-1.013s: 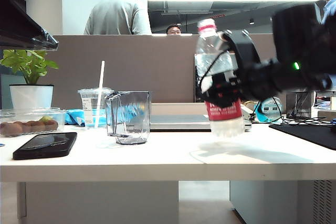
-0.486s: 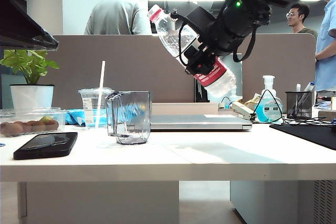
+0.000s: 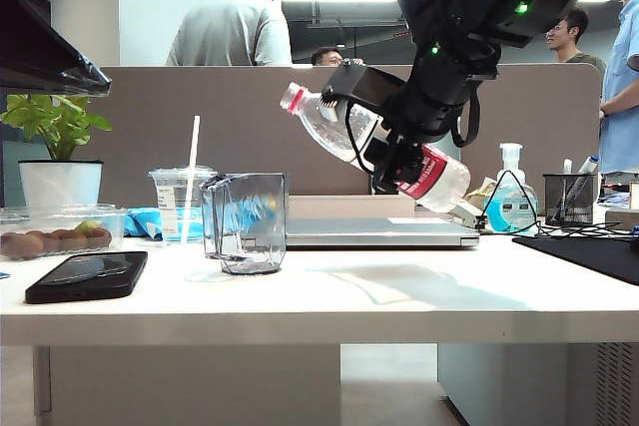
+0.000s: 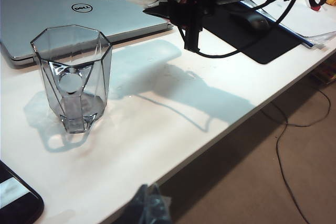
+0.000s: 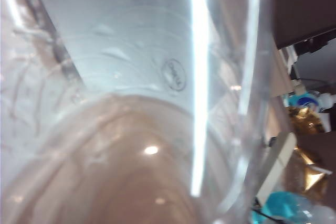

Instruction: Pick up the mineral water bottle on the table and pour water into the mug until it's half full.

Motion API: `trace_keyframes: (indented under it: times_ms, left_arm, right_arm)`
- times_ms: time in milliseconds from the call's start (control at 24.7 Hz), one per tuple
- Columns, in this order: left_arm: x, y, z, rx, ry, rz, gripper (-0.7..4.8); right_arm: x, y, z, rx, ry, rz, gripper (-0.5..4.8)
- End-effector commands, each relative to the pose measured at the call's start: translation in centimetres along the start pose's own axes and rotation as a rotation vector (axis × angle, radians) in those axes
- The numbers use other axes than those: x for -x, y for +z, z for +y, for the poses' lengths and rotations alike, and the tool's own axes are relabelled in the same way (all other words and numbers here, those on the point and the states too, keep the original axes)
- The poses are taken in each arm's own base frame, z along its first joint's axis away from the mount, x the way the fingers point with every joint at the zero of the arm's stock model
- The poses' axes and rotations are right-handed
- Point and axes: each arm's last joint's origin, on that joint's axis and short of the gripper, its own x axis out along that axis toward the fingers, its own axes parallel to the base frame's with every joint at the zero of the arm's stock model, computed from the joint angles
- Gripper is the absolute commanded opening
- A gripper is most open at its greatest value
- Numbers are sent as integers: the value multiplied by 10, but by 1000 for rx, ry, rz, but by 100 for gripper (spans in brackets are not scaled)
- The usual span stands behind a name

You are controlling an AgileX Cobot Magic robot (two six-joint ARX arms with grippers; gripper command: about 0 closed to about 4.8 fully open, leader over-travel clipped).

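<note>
The clear, glossy plastic mineral water bottle [image 3: 364, 143] carries a shiny red label. The smoky-grey, faceted transparent mug [image 4: 73, 76] gleams. The white tabletop [image 3: 329, 296] looks smooth and matt.

The right arm comes in from the upper right of the exterior view, bent down so the right gripper [image 3: 391, 152] hangs in the air above the table [image 3: 319, 296], right of the mug [image 3: 246, 221]. Its jaws are clamped round the middle of the bottle [image 3: 344, 137], tilted with the neck pointing toward the mug. Left gripper is visible at the upper left edge of the exterior view, above the plant; its wrist camera just looks down at the mug from above the table's front edge.
</note>
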Motion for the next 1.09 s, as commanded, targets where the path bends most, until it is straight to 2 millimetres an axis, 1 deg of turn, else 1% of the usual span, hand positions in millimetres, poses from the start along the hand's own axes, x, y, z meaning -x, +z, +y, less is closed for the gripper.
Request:
trace_keyframes:
  times_ms: [41, 162, 446, 608, 811, 1094]
  left_arm:
    - [0, 2, 0, -7, -7, -13, -3]
    - [0, 2, 0, -6, -7, -12, -4]
    - [0, 2, 0, -7, -7, -12, -3]
    - [0, 2, 0, -6, -7, -12, -3]
    - [0, 2, 0, -7, -7, -12, -3]
    - [0, 2, 0, -6, -7, -12, -3]
  right_arm:
    - [0, 4, -6, 86, -53, -3, 220]
    - [0, 3, -6, 188, -58, 16, 220]
    - [0, 3, -6, 311, -68, 38, 220]
    - [0, 3, -7, 336, -76, 34, 220]
    - [0, 4, -7, 420, -79, 35, 220]
    - [0, 6, -11, 435, -116, 18, 220]
